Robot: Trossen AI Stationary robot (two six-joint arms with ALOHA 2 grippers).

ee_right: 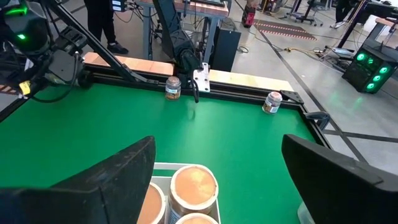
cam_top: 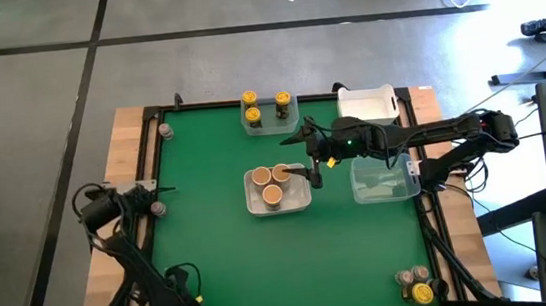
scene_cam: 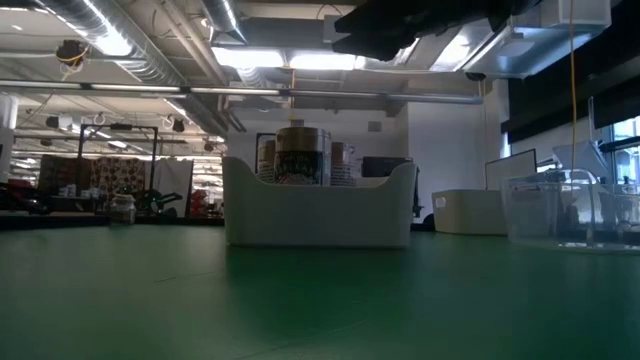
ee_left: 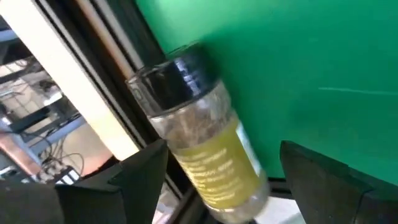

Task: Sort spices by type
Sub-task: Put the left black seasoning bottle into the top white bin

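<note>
Hovering above the central white tub, the right gripper has its jaws apart and empty; three tan-capped jars stand inside that tub; three yellow-capped jars sit at a small clear tub near the far edge; a clear tub and a white tub lie to the right; more jars cluster at the near right corner; the left gripper, jaws apart, flanks a dark-capped jar at the mat's left edge, contact unclear.
</note>
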